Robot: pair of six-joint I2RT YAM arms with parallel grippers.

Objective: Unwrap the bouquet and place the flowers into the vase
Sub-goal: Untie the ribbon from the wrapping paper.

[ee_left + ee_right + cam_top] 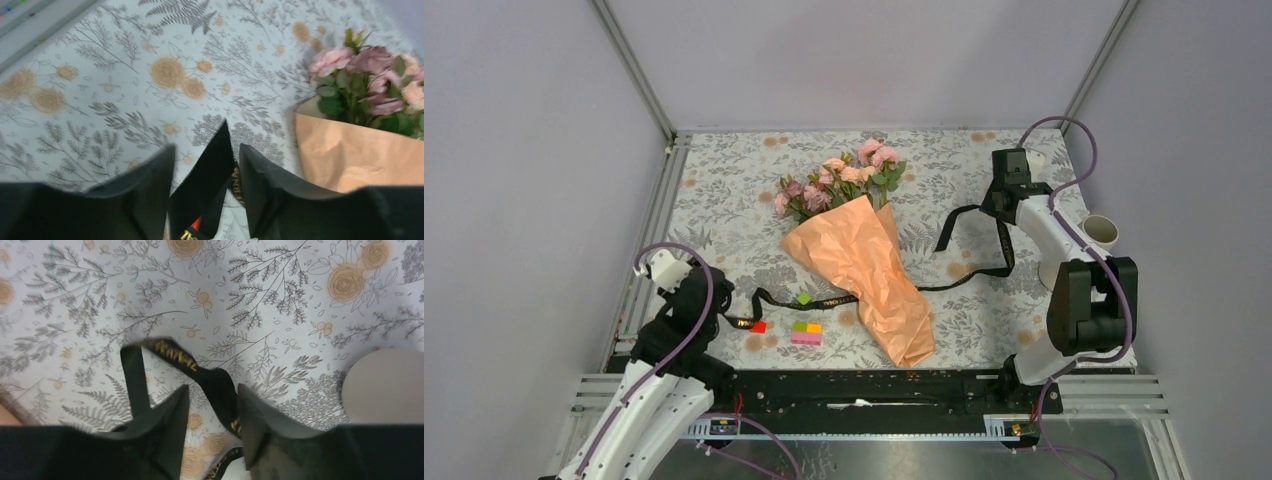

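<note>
While the worktop (724, 170) looks harmless, the bouquet (864, 270) lies on its side between the two sets of jaws, well apart from both, paper wrapped round the flowers (839, 178). The vase (1101, 232) stands near the right jaws, off to their right; a careless swing could tip it. The black ribbon (969, 250) sits loose in the gap of the left jaws and of the right jaws, both parted, neither pinching. On a pull-away it could snag on them and drag the whole bundle.
</note>
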